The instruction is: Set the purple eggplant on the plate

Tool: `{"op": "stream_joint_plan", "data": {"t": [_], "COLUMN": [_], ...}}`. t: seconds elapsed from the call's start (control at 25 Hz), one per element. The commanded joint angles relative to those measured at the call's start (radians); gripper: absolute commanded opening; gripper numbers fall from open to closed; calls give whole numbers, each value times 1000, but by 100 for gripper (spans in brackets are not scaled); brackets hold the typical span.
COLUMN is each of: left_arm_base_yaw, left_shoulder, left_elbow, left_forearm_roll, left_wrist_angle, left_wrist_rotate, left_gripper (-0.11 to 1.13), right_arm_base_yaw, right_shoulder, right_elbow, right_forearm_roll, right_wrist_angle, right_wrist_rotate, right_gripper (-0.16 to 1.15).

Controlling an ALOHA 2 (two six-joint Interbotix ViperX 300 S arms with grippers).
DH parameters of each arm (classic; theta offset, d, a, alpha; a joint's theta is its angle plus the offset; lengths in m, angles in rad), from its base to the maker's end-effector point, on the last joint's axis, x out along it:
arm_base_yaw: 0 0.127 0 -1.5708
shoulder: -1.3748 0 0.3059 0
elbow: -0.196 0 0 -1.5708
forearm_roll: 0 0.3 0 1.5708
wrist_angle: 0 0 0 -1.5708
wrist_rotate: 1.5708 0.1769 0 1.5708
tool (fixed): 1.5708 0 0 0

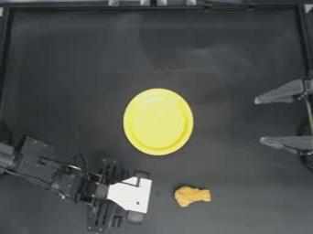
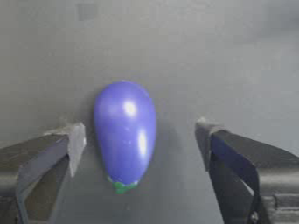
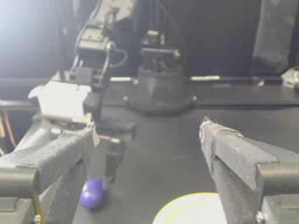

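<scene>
- Left gripper point(image 2: 140, 144) sits low over the table's near-left area, fingers spread wide w/ the purple eggplant point(image 2: 125, 133) lying on the table between them, not gripped yet. There's a gap on both sides, and it looks closer to one finger than the other.
- From the top view the eggplant is hidden under the left gripper point(image 1: 136, 195); the right wrist view shows it point(image 3: 92, 193) on the table beside that gripper, well apart from the plate point(image 1: 158, 121).
- Plate sits mid-table w/ nothing on it. Lumpy orange piece point(image 1: 192, 195) lies just beside the left gripper, betw. it and the table's right half.
- Right gripper point(image 1: 278, 119) is parked at the right edge, fingers apart, idle.
- Risk 1: eggplant is glossy and tapered, so closing on the narrow stem end could squirt it out. Better to catch the fat middle.
- Risk 2: off-centre closing means one finger touches first and rolls it sideways, poss. out of the gap.
- Risk 3: too shallow a descent gives a tip-only pinch, which may drop on the lift or on the way to the plate.
- Risk 4: a swing toward the plate could clip the orange piece or the plate's rim and shove the plate.
- Risk 5: a high release could let it roll off the plate.
</scene>
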Motion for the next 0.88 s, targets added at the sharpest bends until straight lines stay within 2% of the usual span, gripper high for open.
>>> {"op": "stream_joint_plan", "data": {"t": [0.04,0.56,0.68,0.84,0.88], "left_arm_base_yaw": [9,18,18,17,15], "left_shoulder": [-8,49,48,52,54], "left_elbow": [-23,-51,-58,-63,-67], "left_forearm_roll": [2,0,-12,-21,-20], "left_wrist_angle": [-2,-6,0,48,58], "left_wrist_rotate": [-2,-2,-2,3,5], "left_gripper": [102,100,83,38,32], "right_arm_base_yaw": [0,0,0,0,0], "right_shoulder": [3,5,5,5,5], "right_elbow": [-8,-3,-2,-2,-3], "right_forearm_roll": [3,3,3,3,3], "right_wrist_angle": [-9,-12,-12,-12,-12], "right_wrist_rotate": [2,2,2,0,0], "right_gripper": [100,100,100,100,100]}}
